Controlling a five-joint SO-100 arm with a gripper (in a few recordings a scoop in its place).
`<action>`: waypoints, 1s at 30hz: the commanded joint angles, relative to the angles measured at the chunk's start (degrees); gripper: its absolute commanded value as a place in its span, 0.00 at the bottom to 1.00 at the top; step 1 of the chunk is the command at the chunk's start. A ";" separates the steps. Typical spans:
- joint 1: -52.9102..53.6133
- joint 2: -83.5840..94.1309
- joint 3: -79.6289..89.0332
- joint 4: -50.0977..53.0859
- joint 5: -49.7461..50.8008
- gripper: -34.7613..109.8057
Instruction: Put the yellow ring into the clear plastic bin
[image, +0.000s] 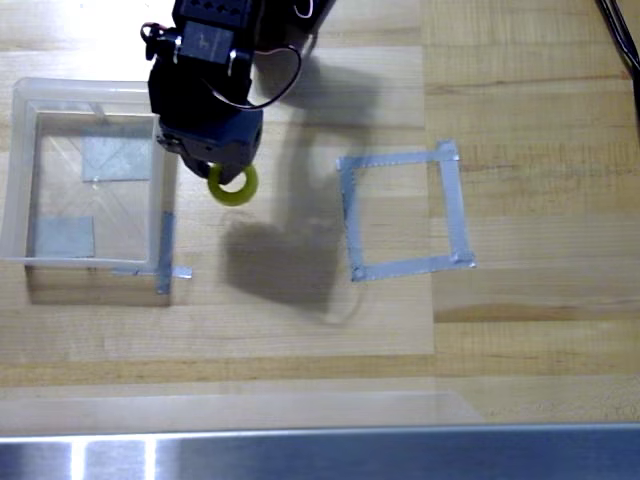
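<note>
The yellow ring (235, 187) hangs under the black gripper (222, 172), whose fingers are shut on the ring's upper edge. It is lifted off the table, its shadow lying lower right on the wood. The clear plastic bin (20, 170) stands at the left, with grey tape patches showing through its bottom. The ring sits just to the right of the bin's right wall, outside it. The arm's black body covers the bin's upper right corner.
A square outline of grey tape (400, 213) lies on the wooden table to the right of the gripper. A metal strip (320, 455) runs along the bottom edge. Black cables (620, 35) cross the top right corner.
</note>
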 joint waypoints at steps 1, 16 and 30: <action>7.29 3.60 -6.50 0.26 -0.62 0.24; 22.41 -15.73 -20.57 0.18 -0.53 0.24; 25.93 -31.90 -26.28 -0.79 -0.53 0.24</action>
